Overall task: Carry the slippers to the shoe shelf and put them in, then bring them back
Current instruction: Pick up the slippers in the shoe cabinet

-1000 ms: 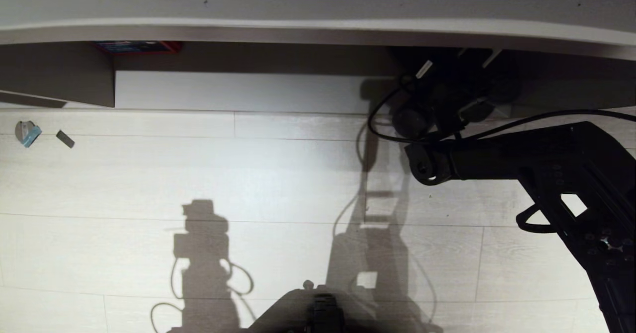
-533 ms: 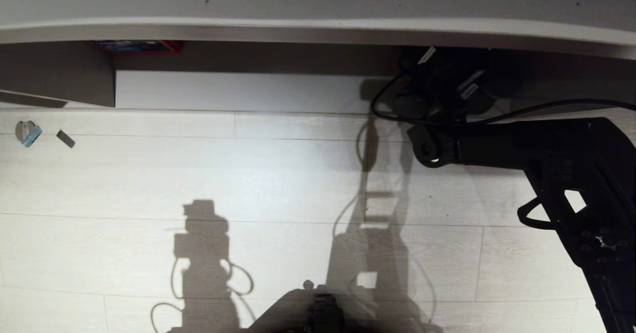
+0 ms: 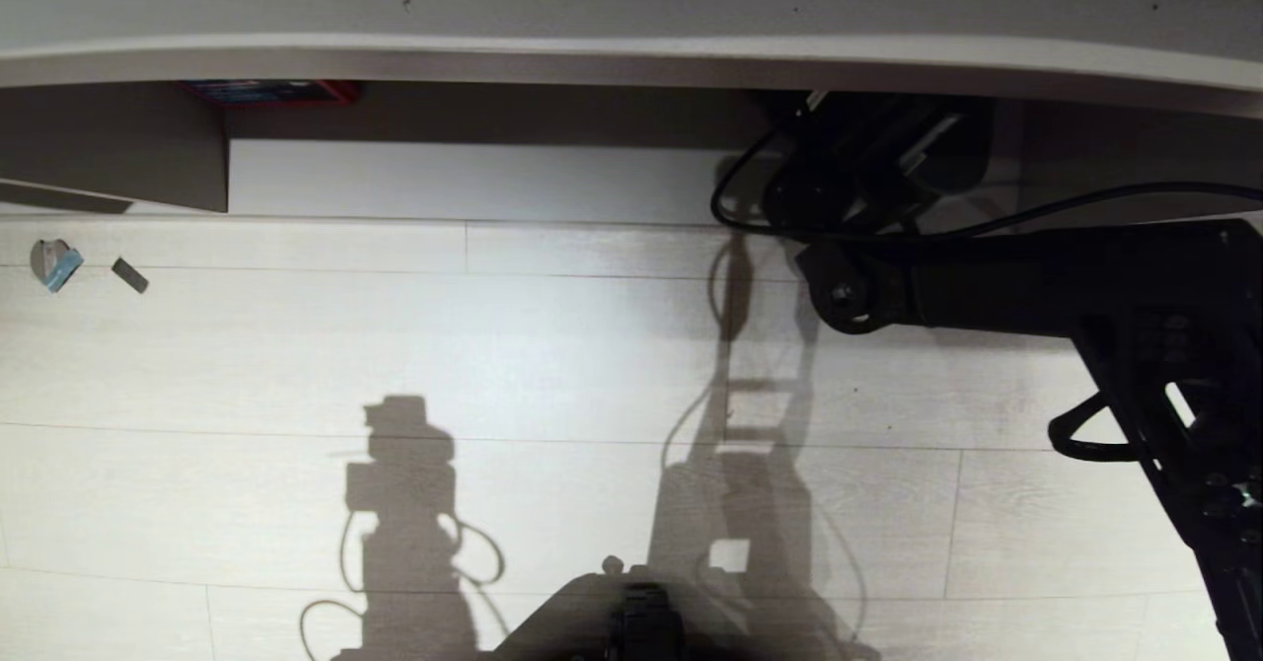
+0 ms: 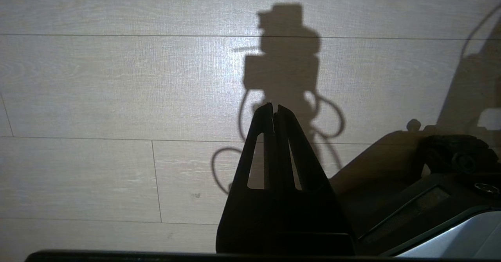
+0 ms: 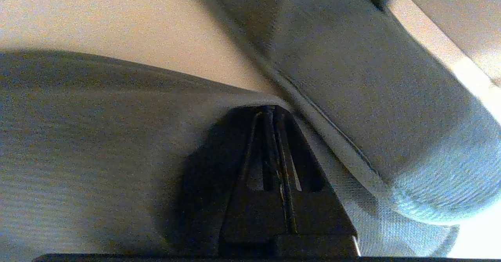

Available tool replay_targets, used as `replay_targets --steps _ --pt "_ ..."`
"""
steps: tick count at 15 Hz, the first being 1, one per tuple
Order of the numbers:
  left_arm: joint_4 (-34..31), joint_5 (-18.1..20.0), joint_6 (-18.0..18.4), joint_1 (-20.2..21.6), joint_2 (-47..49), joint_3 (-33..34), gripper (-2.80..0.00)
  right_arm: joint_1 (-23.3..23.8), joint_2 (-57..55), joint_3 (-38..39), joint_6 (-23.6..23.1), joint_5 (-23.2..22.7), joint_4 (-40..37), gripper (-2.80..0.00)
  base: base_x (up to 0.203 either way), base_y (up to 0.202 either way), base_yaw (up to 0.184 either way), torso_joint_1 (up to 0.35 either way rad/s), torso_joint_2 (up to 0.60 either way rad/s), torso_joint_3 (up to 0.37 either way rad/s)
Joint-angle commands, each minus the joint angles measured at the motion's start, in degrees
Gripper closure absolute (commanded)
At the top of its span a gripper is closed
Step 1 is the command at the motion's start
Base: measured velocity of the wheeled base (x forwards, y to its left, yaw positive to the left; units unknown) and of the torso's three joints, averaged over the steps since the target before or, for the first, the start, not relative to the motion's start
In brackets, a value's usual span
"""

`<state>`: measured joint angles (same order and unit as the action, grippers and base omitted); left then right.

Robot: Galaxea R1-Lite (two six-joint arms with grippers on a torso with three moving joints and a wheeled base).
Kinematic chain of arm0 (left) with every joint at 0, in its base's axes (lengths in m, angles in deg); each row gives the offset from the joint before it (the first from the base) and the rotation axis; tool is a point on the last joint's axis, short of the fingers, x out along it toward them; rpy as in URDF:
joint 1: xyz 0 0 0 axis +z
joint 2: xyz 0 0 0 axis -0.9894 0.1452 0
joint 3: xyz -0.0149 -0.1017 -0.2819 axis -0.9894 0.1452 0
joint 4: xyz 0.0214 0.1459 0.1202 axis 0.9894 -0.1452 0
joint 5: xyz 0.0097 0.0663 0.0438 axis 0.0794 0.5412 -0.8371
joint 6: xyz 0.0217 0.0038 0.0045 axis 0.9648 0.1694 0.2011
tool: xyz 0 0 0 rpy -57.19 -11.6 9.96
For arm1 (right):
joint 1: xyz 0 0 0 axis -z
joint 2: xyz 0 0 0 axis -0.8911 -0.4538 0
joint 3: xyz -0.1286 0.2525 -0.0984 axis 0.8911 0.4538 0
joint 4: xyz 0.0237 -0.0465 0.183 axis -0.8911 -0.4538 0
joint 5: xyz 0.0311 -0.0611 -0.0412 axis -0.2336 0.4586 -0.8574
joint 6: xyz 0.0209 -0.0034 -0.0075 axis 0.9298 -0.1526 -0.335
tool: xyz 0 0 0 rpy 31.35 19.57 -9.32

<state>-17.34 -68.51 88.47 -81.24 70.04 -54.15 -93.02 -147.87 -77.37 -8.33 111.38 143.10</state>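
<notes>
1. The floor [image 3: 296,345] looks like pale wood planks with fine grain and a matt finish.
2. The shoe shelf [image 3: 592,10] has a smooth, matt beige top board.
3. The slippers [image 5: 391,137] are soft woven cloth, finely ribbed, blue-grey.
4. The right pincer [image 5: 274,111] and the left pincer [image 4: 274,107] look like matt black plastic.

Two slippers [image 5: 391,137], one shoe shelf [image 3: 592,20], two small floor scraps [image 3: 128,274].
</notes>
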Motion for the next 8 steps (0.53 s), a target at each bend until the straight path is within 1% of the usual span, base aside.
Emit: replay_targets --steps 1,5,6,8 --pt "0.0 0.0 -0.1 0.0 0.0 0.0 0.00 -1.5 4.9 2.9 -0.1 -0.6 -0.5 0.00 0.000 0.000 0.000 0.000 0.00 0.000" --pt "0.0 0.0 -0.2 0.0 0.0 0.0 0.00 -2.0 7.3 3.8 -0.2 0.7 -1.6 0.00 0.000 0.000 0.000 0.000 0.00 0.000" --pt "0.0 0.0 -0.2 0.0 0.0 0.0 0.00 -1.9 8.1 5.8 -0.3 0.8 -2.0 0.00 0.000 0.000 0.000 0.000 0.00 0.000" --pt "0.0 0.0 -0.2 0.0 0.0 0.0 0.00 -2.0 11.8 13.4 -0.8 0.9 -3.2 0.00 0.000 0.000 0.000 0.000 0.00 0.000"
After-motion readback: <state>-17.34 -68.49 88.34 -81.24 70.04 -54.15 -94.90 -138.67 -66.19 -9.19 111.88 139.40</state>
